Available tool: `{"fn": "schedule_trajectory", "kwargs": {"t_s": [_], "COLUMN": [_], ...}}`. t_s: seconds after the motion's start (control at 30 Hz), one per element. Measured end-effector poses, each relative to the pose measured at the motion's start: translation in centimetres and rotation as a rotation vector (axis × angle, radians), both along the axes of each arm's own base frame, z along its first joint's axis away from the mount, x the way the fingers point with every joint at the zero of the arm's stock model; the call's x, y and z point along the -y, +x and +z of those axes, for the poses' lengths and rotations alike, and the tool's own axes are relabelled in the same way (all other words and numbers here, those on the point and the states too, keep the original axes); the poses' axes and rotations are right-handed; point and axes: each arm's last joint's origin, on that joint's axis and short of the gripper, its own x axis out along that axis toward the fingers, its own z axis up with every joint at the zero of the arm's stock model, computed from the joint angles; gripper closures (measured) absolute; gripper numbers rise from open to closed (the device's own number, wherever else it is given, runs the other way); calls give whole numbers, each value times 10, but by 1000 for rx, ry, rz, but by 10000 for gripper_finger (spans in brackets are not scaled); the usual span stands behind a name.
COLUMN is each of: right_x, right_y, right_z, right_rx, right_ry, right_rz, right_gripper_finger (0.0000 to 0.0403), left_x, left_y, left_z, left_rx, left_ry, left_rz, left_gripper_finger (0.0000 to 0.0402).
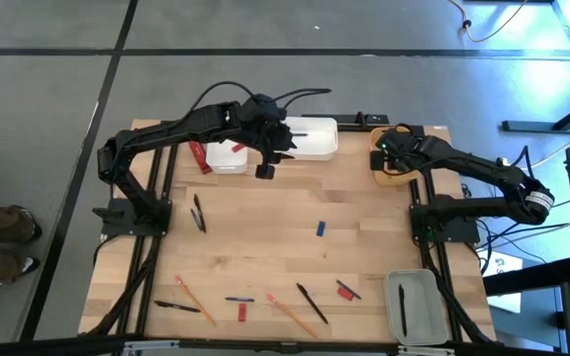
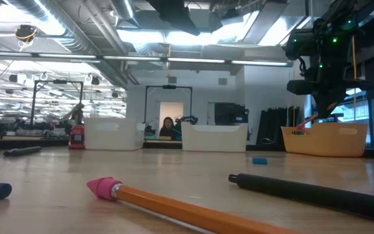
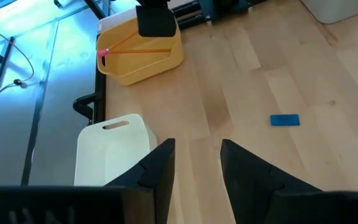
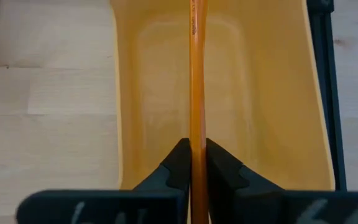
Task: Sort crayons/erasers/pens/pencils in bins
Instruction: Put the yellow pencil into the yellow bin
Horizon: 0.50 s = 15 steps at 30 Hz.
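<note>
The pencil [image 4: 197, 93] you are sorting sits pinched between the right gripper [image 4: 197, 163] fingers, its orange shaft running out over the inside of the yellow-orange bin [image 4: 260, 93] at the table's far right corner. Your right arm reaches in from its base and bends over that bin [image 1: 392, 176] — fingers clamped on the shaft, nothing else touched. Your left gripper [image 1: 265, 170] hangs above the bare wood just in front of the wider white bin [image 1: 310, 150], the arm stretched across from the left; its fingers [image 3: 160, 168] are parted and hold nothing. More pens [image 1: 312, 304] and pencils [image 1: 194, 300] lie scattered along the near edge.
</note>
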Motion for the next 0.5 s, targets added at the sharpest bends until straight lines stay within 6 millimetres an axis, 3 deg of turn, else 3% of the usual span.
{"fn": "schedule_trajectory", "kwargs": {"t_s": [0.3, 0.5], "right_x": [1, 1], "right_y": [1, 1], "right_z": [0, 0], "right_rx": [7, 9], "right_ry": [-8, -5], "right_rz": [-1, 0], "right_gripper_finger": [366, 322], "left_x": [0, 0], "left_y": [0, 0], "left_z": [0, 0], "left_rx": [0, -1], "left_ry": [0, 0], "left_rz": [0, 0], "left_gripper_finger": [280, 280]}}
